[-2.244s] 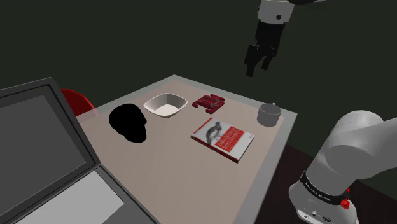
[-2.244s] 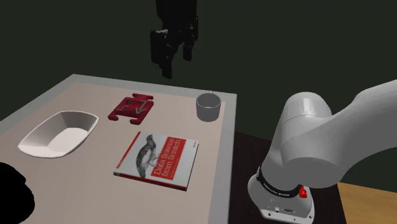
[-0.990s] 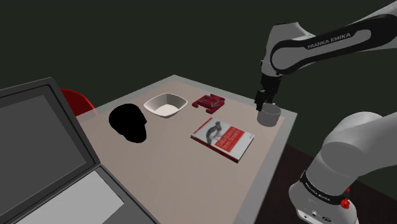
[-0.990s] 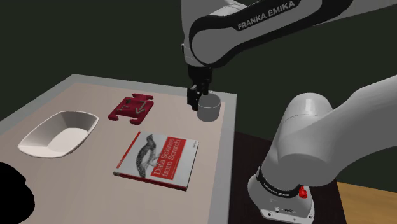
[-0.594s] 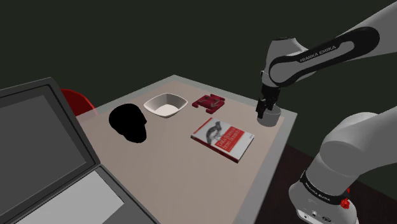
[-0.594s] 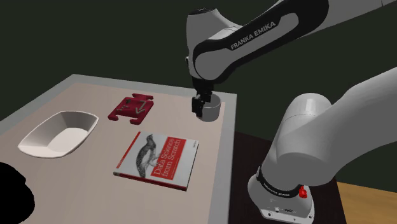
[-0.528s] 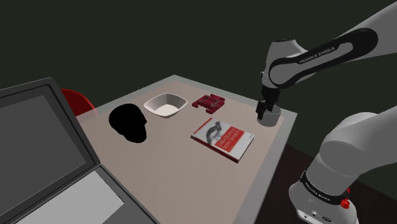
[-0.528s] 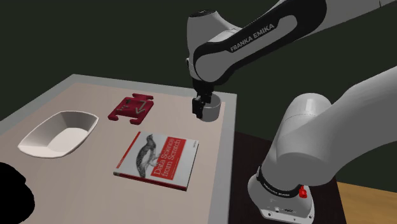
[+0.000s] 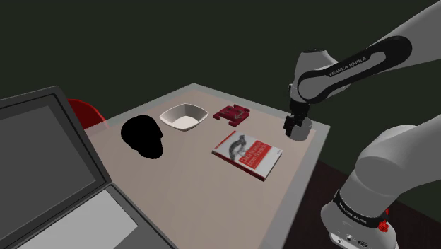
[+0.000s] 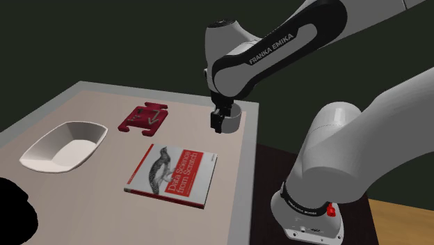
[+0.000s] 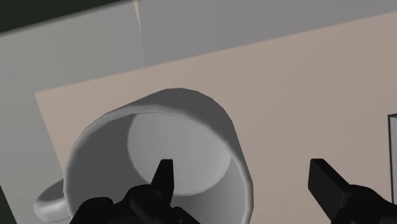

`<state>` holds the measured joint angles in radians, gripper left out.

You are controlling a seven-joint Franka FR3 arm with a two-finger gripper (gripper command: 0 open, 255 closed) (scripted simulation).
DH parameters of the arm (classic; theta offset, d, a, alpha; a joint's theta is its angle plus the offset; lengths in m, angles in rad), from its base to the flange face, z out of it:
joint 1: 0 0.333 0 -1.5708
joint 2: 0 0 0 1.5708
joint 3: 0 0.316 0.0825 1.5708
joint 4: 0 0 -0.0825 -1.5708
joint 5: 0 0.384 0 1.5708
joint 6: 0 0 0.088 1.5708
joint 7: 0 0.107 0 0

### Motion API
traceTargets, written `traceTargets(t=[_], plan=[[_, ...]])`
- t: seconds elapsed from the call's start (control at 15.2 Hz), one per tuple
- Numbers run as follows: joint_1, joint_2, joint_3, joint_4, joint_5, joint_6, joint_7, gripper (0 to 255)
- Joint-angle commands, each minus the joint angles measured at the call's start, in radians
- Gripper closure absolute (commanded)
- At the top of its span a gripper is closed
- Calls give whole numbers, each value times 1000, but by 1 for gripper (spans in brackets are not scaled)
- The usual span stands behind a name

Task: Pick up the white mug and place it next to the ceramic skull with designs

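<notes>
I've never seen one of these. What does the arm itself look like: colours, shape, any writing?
The arm is built of smooth, rounded white segments with dark joints. One dark band carries white lettering, FRANKA EMIKA. The gripper is all black, with two slim fingers. Near the foot are a black ring and a small red button.

I'm working from dim, flat-lit renders: the counter (image 9: 191,177) is evenly lit, a muted pinkish grey against a murky dark-green backdrop in both exterior views. The skull (image 9: 143,136), left of centre in the shoulder view, comes through as a solid black shape. In the wrist view the mug (image 11: 191,121) shows soft grey gradients, its floor paler than its walls, and its edges are crisp.
</notes>
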<state>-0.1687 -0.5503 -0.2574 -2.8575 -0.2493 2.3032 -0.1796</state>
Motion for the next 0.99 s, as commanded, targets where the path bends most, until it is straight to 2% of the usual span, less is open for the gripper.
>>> traceTargets(t=[0.0, 0.13, 0.2, 0.79, 0.92], plan=[[0, 0, 0, 0, 0, 1, 0, 0], [0, 0, 0, 0, 0, 0, 0, 0], [0, 0, 0, 0, 0, 0, 0, 255], [0, 0, 0, 0, 0, 1, 0, 255], [1, -24, 4, 14, 4, -37, -2, 255]])
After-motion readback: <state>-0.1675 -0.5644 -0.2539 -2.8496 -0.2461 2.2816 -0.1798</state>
